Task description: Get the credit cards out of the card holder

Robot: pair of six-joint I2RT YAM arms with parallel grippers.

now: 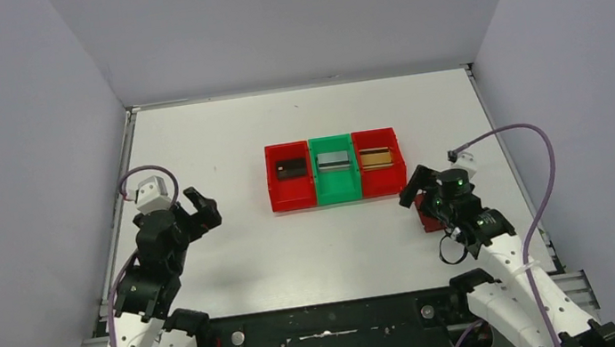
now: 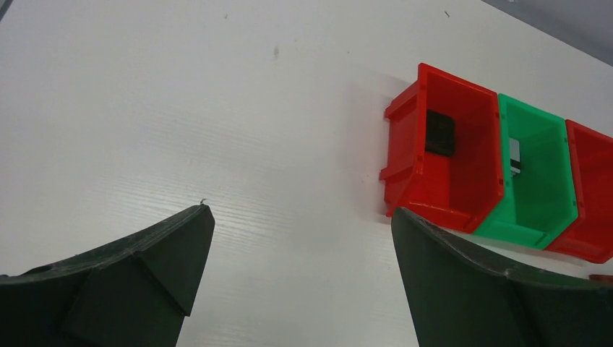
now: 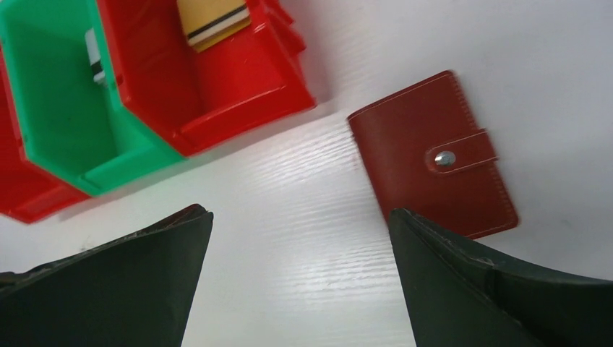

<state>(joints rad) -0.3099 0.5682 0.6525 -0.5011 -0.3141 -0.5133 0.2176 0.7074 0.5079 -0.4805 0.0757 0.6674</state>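
Spread wide and empty, the left gripper [image 2: 300, 208] hovers at the left of the worktop [image 1: 297, 256]. The right gripper [image 3: 300, 213], equally spread, hangs over the closed card holder [image 3: 432, 155], just right of the bins [image 1: 338, 194]. Inside them lie the credit cards [image 1: 289, 169]: black, silver, gold, one each.

Bright, even light — soft shadows, right wrist frame blurred by motion

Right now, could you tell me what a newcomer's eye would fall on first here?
The bright row mid-table: left red bin, green bin and right red bin, holding a black card, a silver card and a gold card. Next, the dark red card holder, clasped shut on the table beneath the open right gripper.
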